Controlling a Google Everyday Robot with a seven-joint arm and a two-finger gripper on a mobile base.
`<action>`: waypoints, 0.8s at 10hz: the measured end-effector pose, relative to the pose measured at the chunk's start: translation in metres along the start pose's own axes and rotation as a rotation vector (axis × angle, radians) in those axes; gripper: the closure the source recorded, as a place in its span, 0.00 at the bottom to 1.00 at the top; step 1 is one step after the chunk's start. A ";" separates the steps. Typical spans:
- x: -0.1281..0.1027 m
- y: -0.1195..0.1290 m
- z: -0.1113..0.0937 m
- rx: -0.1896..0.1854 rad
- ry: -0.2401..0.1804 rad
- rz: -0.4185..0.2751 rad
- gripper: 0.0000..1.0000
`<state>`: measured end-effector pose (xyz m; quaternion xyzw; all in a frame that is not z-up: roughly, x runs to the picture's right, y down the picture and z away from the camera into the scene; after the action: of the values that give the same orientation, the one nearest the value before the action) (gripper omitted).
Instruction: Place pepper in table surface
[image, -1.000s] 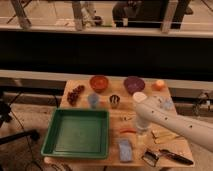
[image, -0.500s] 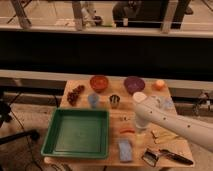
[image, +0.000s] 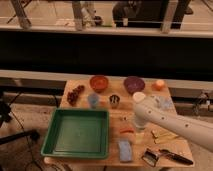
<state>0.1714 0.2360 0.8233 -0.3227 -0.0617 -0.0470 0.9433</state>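
Note:
The pepper (image: 127, 131), small, slim and red-orange, lies on the light wooden table surface (image: 114, 114) just right of the green tray. My white arm (image: 172, 125) reaches in from the right. Its gripper (image: 137, 125) points down right next to the pepper's right end. I cannot tell whether the gripper touches the pepper.
A green tray (image: 79, 134) fills the table's front left. At the back stand an orange bowl (image: 99, 82), a purple bowl (image: 134, 84), an orange fruit (image: 159, 85) and dark grapes (image: 75, 95). A blue cup (image: 93, 100), a metal cup (image: 115, 101), a blue packet (image: 125, 149) and black tools (image: 172, 157) lie around.

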 end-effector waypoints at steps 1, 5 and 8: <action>0.003 -0.002 -0.002 0.008 0.000 0.003 0.31; 0.010 -0.007 -0.004 0.023 -0.003 0.009 0.68; 0.014 -0.009 -0.002 0.022 -0.005 0.015 0.95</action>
<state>0.1842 0.2273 0.8294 -0.3131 -0.0622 -0.0382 0.9469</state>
